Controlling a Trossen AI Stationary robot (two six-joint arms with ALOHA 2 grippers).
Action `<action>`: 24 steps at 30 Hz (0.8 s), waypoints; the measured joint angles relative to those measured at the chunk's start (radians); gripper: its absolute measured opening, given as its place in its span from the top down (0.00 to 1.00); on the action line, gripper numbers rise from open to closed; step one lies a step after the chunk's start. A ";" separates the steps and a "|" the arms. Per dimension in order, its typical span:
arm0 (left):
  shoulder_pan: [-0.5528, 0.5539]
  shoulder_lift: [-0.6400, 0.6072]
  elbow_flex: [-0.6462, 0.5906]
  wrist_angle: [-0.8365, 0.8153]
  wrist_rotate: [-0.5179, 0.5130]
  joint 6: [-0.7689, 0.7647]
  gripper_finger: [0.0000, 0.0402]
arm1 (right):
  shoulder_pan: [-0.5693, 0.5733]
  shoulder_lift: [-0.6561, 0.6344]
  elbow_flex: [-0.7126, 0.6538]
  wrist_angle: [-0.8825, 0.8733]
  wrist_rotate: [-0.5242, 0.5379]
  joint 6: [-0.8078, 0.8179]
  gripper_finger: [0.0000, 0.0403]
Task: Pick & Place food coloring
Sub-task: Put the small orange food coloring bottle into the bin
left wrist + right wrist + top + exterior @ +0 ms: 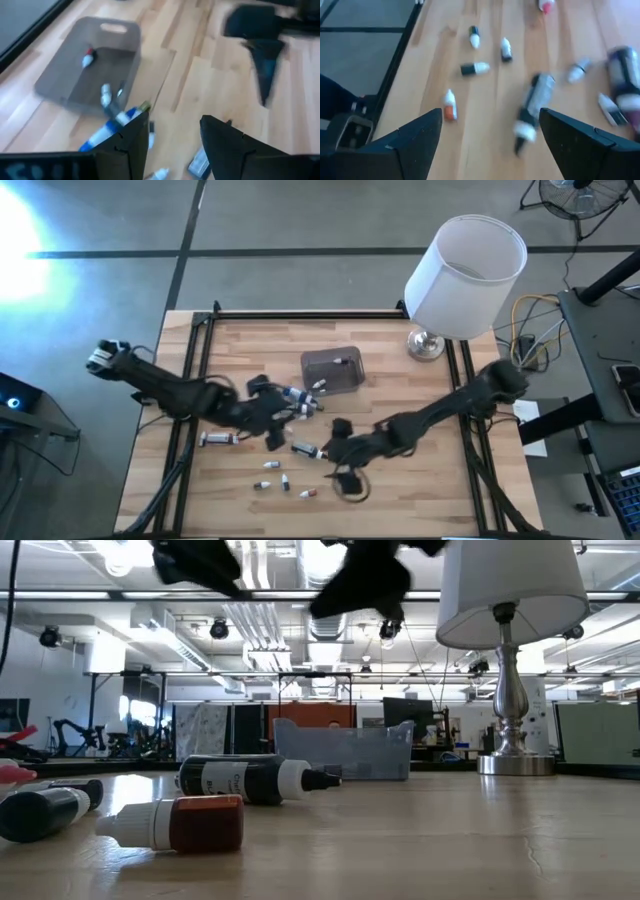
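Both grippers are up off the table w/ jaws spread, nothing pinched afaict. Left gripper (283, 408) sits just beside the grey tub (333, 370), near a blue-capped tube (107, 129). Right gripper (335, 452) is over the middle of the table. Food coloring bottles (285, 480) are scattered across the wood, a couple already inside the tub.

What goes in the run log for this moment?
left gripper: open, empty, near tub | right gripper: open, empty, above loose food coloring bottles
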 joint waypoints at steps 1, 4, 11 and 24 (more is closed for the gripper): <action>-0.027 -0.028 -0.030 0.000 -0.035 -0.034 0.62 | 0.006 0.042 0.041 -0.007 -0.001 -0.002 0.19; -0.104 -0.112 -0.108 0.002 -0.096 -0.117 0.62 | 0.022 0.170 0.168 -0.058 -0.017 0.007 0.19; -0.189 -0.259 -0.212 0.007 -0.106 -0.144 0.62 | 0.054 0.404 0.448 -0.202 -0.049 0.020 0.19; -0.197 -0.310 -0.288 0.001 -0.057 -0.104 0.62 | 0.086 0.663 0.784 -0.422 0.108 0.038 0.37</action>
